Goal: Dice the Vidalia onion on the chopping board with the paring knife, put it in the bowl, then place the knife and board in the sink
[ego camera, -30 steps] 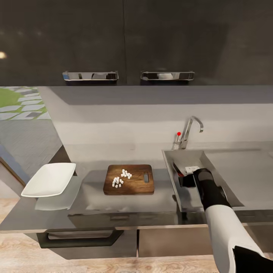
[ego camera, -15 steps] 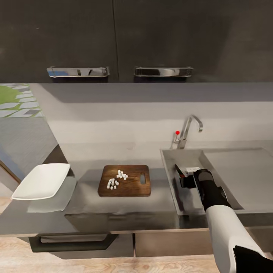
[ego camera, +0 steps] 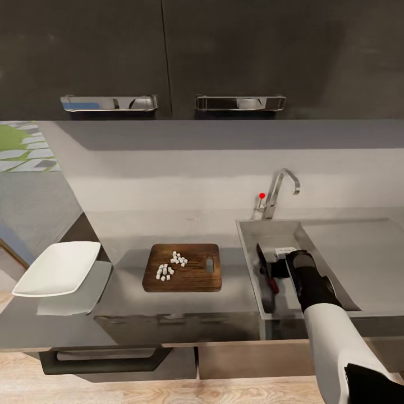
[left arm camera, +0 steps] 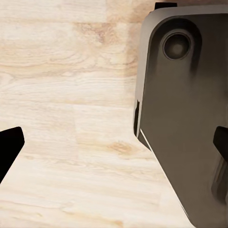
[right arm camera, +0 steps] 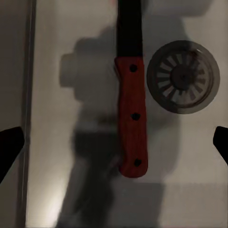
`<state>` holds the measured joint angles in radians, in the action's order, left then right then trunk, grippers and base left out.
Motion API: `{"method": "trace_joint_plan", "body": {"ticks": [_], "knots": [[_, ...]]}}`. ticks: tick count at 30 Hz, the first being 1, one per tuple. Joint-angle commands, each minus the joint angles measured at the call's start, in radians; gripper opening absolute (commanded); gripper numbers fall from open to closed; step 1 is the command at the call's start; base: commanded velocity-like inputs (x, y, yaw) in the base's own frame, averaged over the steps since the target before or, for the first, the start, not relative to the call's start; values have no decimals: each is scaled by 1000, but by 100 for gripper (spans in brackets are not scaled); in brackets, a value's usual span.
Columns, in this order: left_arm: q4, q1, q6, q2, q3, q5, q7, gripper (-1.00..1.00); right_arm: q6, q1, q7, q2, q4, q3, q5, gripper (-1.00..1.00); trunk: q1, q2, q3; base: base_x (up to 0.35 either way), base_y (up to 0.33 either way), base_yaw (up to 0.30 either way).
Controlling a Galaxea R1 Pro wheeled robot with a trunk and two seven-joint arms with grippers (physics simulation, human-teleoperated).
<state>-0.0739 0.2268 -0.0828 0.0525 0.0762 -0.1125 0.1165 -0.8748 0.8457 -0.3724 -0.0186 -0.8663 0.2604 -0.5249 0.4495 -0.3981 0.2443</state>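
Note:
The paring knife (right arm camera: 131, 118) lies flat on the sink floor beside the round drain (right arm camera: 183, 76), red handle toward me, dark blade pointing away. Above it hangs my right gripper (right arm camera: 115, 142), open, its fingertips wide apart and clear of the knife. From the head camera the knife (ego camera: 269, 274) lies in the sink (ego camera: 249, 238) just left of my right gripper (ego camera: 279, 262). The chopping board (ego camera: 196, 275) rests on the countertop (ego camera: 129, 306) with the diced onion (ego camera: 171, 265) on it. The white bowl (ego camera: 56, 268) sits at the counter's left end. My left gripper (left arm camera: 114, 147) is open over the floor.
The chrome tap (ego camera: 279, 193) with its red knob (ego camera: 262, 196) stands behind the basin. A flat drainboard (ego camera: 359, 247) extends to the right. Black upper cabinets (ego camera: 168, 50) hang overhead. A dark drawer handle (ego camera: 106, 354) runs under the counter edge. My dark base (left arm camera: 185, 118) stands on pale wood floor.
My right gripper has opened and let go of the paring knife, which now lies on the sink floor. The head camera has shifted a little, so the whole scene slid left.

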Motion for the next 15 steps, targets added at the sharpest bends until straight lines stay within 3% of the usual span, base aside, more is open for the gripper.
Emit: {"method": "trace_joint_plan", "body": {"ticks": [1, 8, 15], "knots": [[-4, 2, -8, 0, 8, -10, 0, 100, -2, 1, -10, -1, -1, 5, -11, 100, 1, -2, 2, 0, 0, 0], [-4, 2, -8, -1, 9, -10, -2, 100, -3, 1, -14, -1, -18, 8, -11, 100, 1, -2, 2, 0, 0, 0], [-4, 2, -9, -2, 10, -10, -4, 100, -12, 1, -28, -8, -263, 3, -9, 100, 1, -2, -7, 0, 0, 0]]}}
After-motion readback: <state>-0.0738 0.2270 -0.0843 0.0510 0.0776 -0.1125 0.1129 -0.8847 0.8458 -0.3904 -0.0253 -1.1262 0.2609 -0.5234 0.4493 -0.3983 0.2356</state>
